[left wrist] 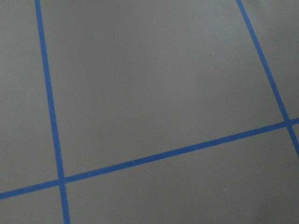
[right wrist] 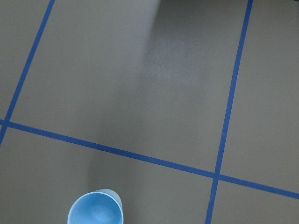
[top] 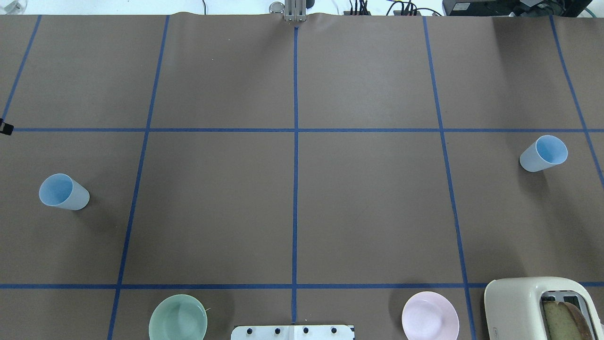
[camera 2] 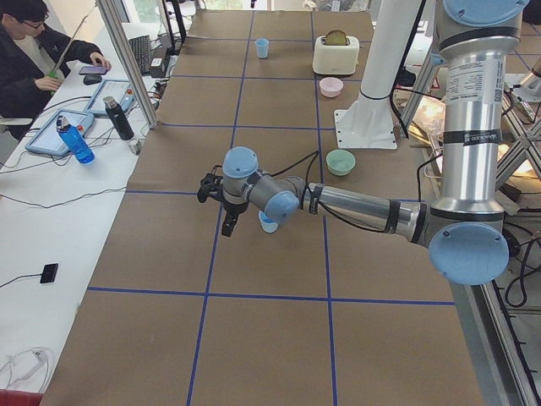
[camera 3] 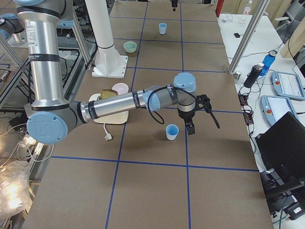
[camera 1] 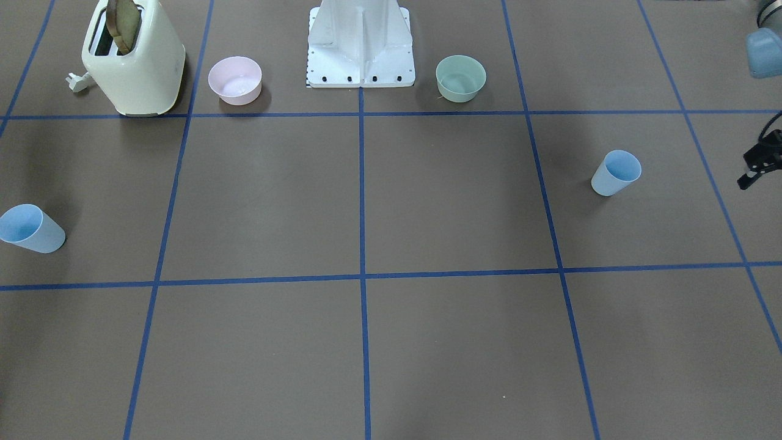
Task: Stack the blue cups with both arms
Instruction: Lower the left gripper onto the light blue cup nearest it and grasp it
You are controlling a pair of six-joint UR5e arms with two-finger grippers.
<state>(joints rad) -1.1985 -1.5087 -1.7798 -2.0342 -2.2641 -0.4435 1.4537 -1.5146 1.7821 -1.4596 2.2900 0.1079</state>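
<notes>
Two pale-blue cups stand upright, far apart on the brown table. One cup (camera 1: 616, 173) is on my left side and also shows in the overhead view (top: 63, 191). The other cup (camera 1: 30, 228) is on my right side (top: 543, 153). My left gripper (camera 1: 750, 170) hangs at the table's left end, apart from its cup, fingers spread and empty; it also shows in the exterior left view (camera 2: 218, 205). My right gripper (camera 3: 202, 125) hovers just beyond the right cup (camera 3: 172, 131); it is open and empty. The right wrist view shows that cup (right wrist: 96, 215) at its bottom edge.
A cream toaster (camera 1: 134, 58) with a bread slice, a pink bowl (camera 1: 235, 80), a mint-green bowl (camera 1: 460, 77) and the white pedestal base (camera 1: 360, 43) line the robot's side. An operator (camera 2: 34, 51) sits at a desk beside the table.
</notes>
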